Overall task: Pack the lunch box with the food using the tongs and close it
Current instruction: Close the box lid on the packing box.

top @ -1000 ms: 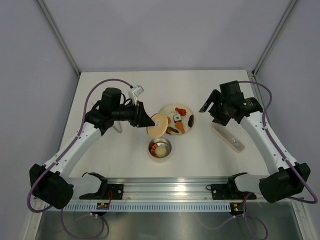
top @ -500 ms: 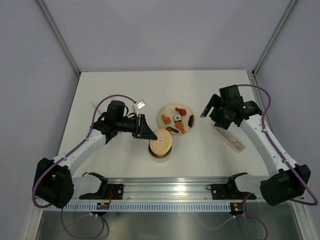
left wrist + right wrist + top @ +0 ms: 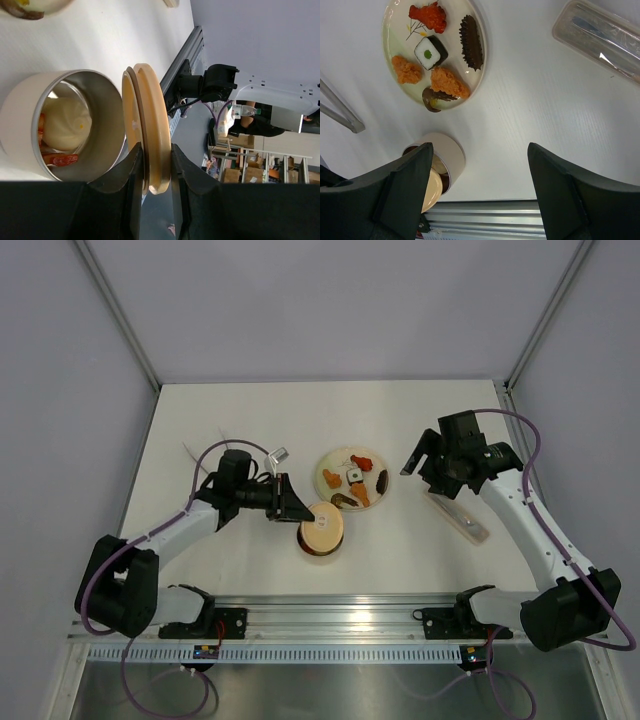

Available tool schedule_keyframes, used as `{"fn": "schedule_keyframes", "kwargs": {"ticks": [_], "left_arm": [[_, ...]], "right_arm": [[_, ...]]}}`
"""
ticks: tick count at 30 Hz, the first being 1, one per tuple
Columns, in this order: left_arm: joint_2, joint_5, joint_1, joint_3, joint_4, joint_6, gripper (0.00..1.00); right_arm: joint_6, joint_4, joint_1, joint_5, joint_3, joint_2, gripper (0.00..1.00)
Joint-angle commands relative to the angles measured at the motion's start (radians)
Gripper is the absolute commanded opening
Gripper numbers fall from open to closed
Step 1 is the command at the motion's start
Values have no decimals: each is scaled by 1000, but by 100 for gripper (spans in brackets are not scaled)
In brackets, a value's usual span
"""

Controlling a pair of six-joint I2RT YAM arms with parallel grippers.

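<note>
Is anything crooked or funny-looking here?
Yes. The lid is a little tilted, pinched in the left gripper by the rim of the lunch box, not lying flat on it, so the box is open. Also, some food sits unpacked on the plate.

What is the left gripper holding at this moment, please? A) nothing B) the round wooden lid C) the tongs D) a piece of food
B: the left gripper clamps the wooden lid by its edge, right at the rim of the open lunch box.
</note>
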Motion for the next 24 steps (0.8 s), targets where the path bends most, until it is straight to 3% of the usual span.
{"fn": "schedule_keyframes", "kwargs": {"ticks": [1,9,16,24], "left_arm": [[26,18,9,-15,92,-29,0],[78,-6,23,-32,87,-9,0],[118,15,31,-63,199,-73,0],[129,-9,38,-75,176,-58,2]], "right_arm": [[-14,19,0,16,-4,-15,84],[-12,22,0,16,-9,-13,84],[-10,25,2,11,-13,-12,84],[-9,27,2,11,-15,-18,84]]}}
